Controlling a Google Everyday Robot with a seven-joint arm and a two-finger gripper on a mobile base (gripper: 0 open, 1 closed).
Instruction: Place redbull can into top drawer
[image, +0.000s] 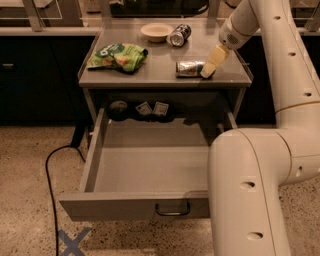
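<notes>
The redbull can (189, 68) lies on its side near the front right of the grey table top (150, 70). My gripper (212, 62) reaches down from the upper right and its tip sits at the can's right end, touching or nearly touching it. The top drawer (125, 206) is pulled fully out below the table top. Its inside is bare except at the back, and its bar handle (172, 210) faces the front. My large cream arm covers the drawer's right front corner.
A green snack bag (117, 55) lies at the left of the table top. A white bowl (156, 31) and a darker can (178, 35) sit at the back. Small items (145, 108) rest inside the drawer, at its back. A black cable (50, 170) runs across the floor at left.
</notes>
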